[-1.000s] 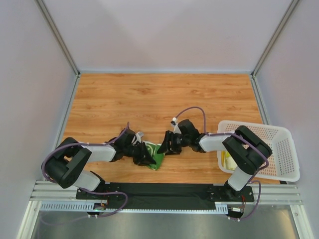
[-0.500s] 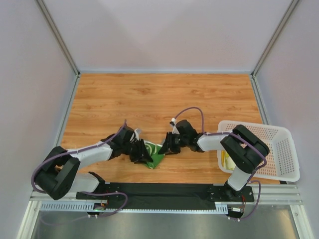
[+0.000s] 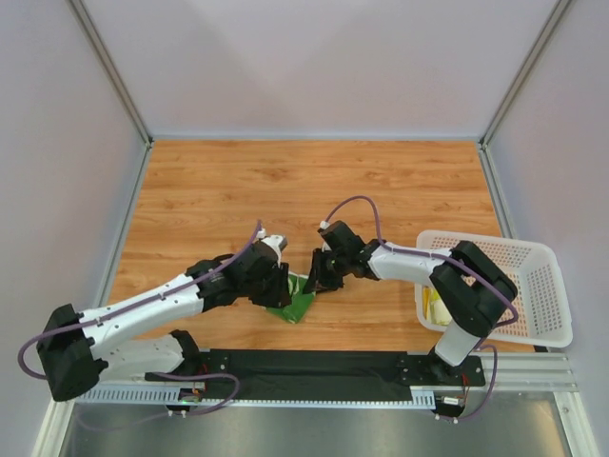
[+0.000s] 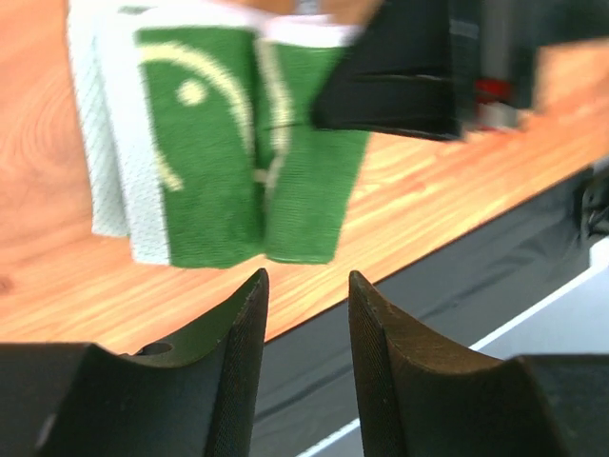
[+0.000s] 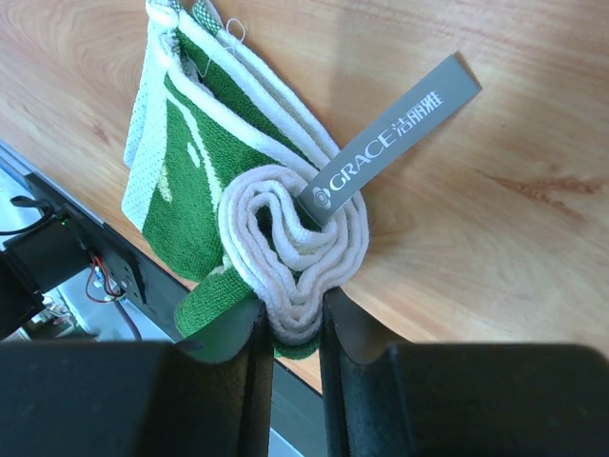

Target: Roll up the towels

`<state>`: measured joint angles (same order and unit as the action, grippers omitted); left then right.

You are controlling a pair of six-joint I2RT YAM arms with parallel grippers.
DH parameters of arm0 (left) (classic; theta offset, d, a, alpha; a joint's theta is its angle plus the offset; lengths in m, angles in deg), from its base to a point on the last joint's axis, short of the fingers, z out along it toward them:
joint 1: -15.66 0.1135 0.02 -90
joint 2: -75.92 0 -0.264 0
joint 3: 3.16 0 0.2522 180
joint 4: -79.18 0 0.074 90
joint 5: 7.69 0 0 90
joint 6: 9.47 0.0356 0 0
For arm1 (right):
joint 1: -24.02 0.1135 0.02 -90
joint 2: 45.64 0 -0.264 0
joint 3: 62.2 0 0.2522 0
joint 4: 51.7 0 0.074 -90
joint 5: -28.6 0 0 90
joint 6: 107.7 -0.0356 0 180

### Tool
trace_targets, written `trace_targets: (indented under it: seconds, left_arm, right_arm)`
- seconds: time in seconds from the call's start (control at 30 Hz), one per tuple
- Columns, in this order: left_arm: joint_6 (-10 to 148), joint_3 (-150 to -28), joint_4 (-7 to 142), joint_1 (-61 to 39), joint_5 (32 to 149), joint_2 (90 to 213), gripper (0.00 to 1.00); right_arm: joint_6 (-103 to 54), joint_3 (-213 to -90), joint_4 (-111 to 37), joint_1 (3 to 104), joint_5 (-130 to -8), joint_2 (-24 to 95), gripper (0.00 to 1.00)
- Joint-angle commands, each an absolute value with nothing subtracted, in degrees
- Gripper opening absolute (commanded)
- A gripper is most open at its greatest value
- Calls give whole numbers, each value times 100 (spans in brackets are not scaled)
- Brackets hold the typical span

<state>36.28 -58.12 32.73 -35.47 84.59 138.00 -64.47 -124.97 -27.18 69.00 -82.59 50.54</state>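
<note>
shows both arms reaching inward over the near part of the table point(image 3: 314, 190) and meeting at the green towel point(image 3: 299, 305), which lies on the wood close to the near edge, about midway between the two bases.

catches the left arm stretched long and low from the near left corner, forearm slanting up to the right, wrist bent to bring the left gripper point(image 3: 278, 288) to the towel's left side. has the right arm folded at the elbow above its base, forearm running left, with the right gripper point(image 3: 320, 279) tipped down onto the towel's far right corner.

from the left wrist, shows the left gripper point(image 4: 306, 282) with jaws parted and nothing between them, fingertips just short of the blurred green towel point(image 4: 205, 171). also takes in the dark body of the right gripper point(image 4: 409, 76) over the cloth's right part.

from the right wrist, shows the right gripper point(image 5: 290, 319) clamped on the rolled end of the green towel point(image 5: 285, 238), a white spiral of layers squeezed between the two fingers. leaves the rest of the cloth loosely folded, trailing away to the upper left. picks out a grey label point(image 5: 390, 143) printed "grace" sticking out of the roll over bare wood.

places the basket point(image 3: 552, 257) at the table's near right edge, beside the right arm. finds the yellow towel point(image 3: 433, 307) in the basket's near left corner, partly hidden behind that arm.
</note>
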Motion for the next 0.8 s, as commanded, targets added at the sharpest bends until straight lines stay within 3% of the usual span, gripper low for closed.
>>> trace_targets:
  seconds: [0.0, 0.27, 0.77]
  left_arm:
    - [4194, -6271, 2955, -4424, 7038, 13743, 47]
    - [4485, -6737, 3202, -5490, 6315, 14928, 47]
    - [4503, -6439, 3878, -5667, 6727, 15695, 48]
  right_arm:
    - [-6288, -12790, -2002, 7008, -7994, 4866, 11]
    - [-6306, -13115, -1536, 7069, -7933, 5033, 9]
    - [-6350, -13142, -1527, 7078, -7941, 5077, 8]
